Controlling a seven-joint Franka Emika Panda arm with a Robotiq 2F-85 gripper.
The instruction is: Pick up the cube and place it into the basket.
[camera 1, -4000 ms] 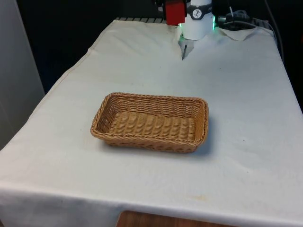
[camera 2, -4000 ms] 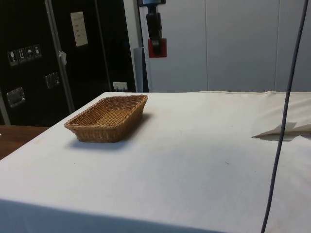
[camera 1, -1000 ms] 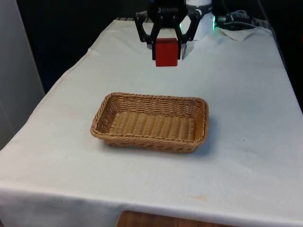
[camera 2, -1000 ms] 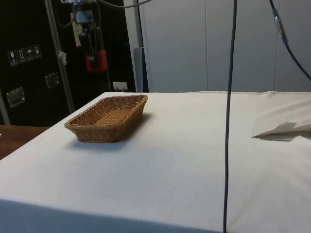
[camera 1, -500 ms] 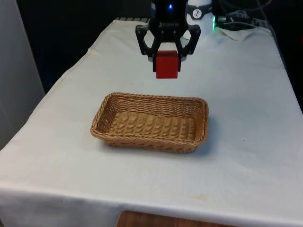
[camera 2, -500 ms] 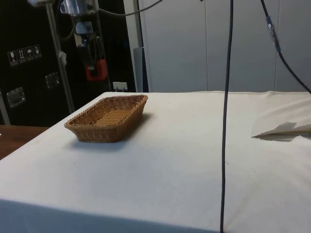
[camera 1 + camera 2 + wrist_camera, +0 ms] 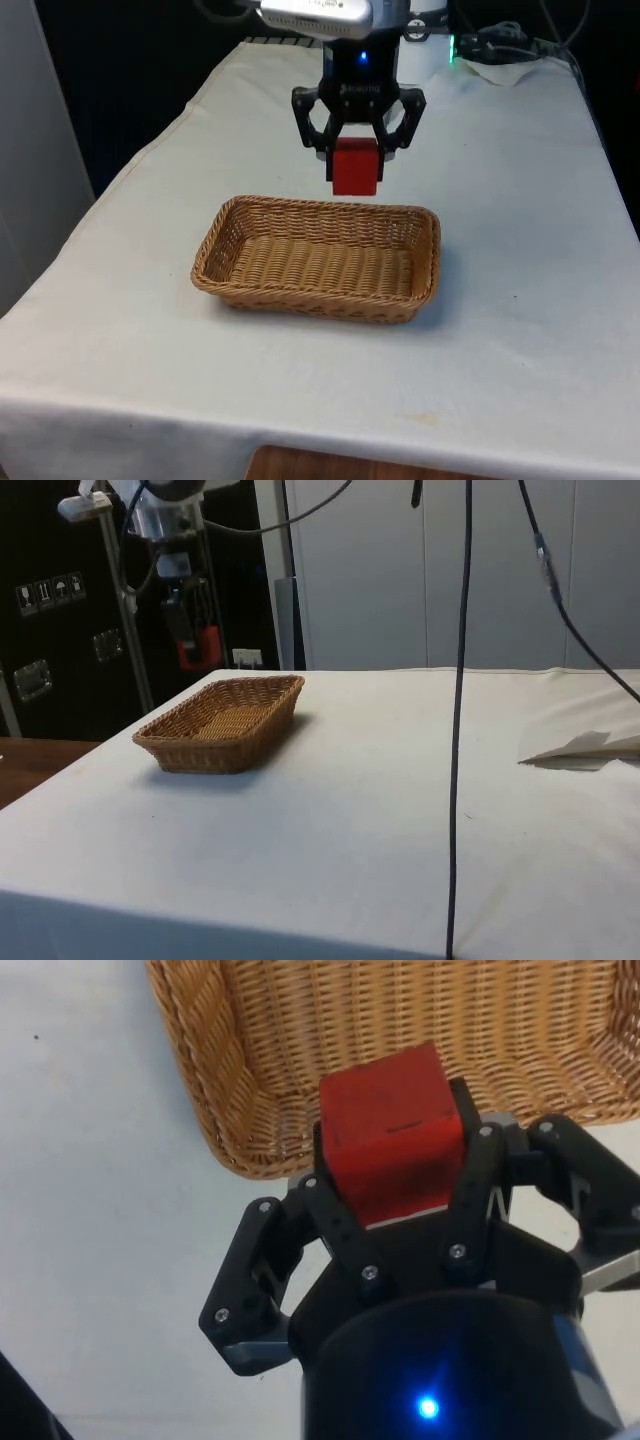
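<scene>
The wicker basket [image 7: 318,260] is sitting on the white cloth [image 7: 520,330] nearest the front camera. Above it, the gripper [image 7: 354,172] is hanging in the air, its fingers [image 7: 340,1222] clamping narrowly on both sides of the red cube [image 7: 354,166], which is hovering clear of the basket.

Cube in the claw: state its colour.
Red. The small solid cube held in the black claw shows best in the front view.

cube [image 7: 354,167] | carried from far end | lower, nearer basket [image 7: 222,225]
</scene>
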